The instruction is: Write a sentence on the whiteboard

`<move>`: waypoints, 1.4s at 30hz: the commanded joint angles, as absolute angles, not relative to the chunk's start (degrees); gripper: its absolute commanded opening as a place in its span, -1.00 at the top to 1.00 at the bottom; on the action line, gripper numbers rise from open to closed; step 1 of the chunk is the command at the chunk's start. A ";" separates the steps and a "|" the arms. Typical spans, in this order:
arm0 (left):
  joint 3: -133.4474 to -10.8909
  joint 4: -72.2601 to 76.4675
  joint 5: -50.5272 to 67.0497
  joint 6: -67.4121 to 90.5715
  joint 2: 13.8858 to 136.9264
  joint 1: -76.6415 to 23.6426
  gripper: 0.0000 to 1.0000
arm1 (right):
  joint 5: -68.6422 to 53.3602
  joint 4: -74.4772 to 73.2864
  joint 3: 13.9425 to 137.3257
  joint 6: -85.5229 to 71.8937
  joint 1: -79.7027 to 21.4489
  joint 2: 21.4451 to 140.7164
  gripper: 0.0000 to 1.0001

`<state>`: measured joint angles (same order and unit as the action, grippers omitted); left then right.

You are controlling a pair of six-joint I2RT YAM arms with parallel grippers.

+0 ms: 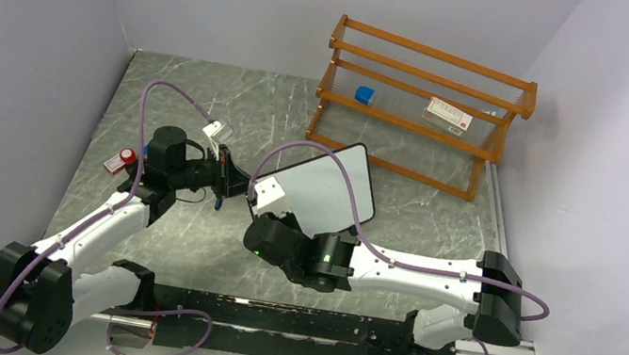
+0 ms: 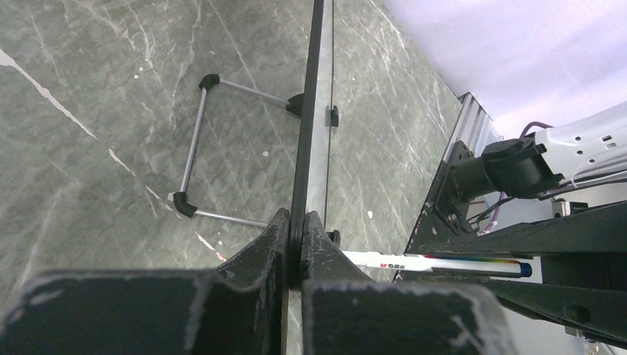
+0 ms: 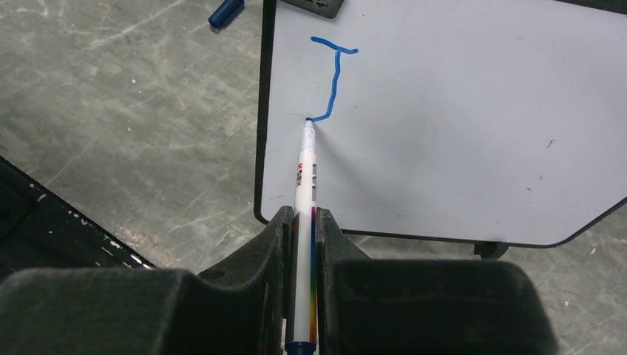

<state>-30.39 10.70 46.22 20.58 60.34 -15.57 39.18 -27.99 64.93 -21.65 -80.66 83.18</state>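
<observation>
Matte right claw (image 3: 303, 220) clamps a slim white marker (image 3: 305, 171); left claw (image 2: 296, 223) pinches the thin-framed whiteboard (image 3: 444, 111).

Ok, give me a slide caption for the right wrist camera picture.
Right gripper, jaws shut on a marker, its tip at the foot of a blue J-shaped stroke on the whiteboard.

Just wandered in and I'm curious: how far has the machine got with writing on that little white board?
Barely started. Done: one blue J-shaped stroke on the small black-framed whiteboard. In hand: the right fingers grip a white marker pen, its tip on the stroke's lower end, while the left fingers clamp the board's edge. Left: all the other letters; the board is otherwise blank.
</observation>
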 commanded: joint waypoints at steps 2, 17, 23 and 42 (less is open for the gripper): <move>-30.94 7.65 41.39 17.81 61.54 -15.38 0.90 | 39.61 -23.74 65.50 -22.37 -80.47 83.10 1.00; -31.12 7.11 40.83 17.41 61.67 -15.38 0.90 | 39.40 -23.17 62.89 -22.74 -80.46 78.63 1.00; -31.20 7.09 40.78 17.31 61.87 -15.29 0.90 | 42.12 -25.03 61.31 -23.92 -80.19 77.44 1.00; -31.20 7.00 40.95 17.27 62.13 -15.23 0.90 | 44.26 -20.95 59.33 -24.32 -78.73 76.47 1.00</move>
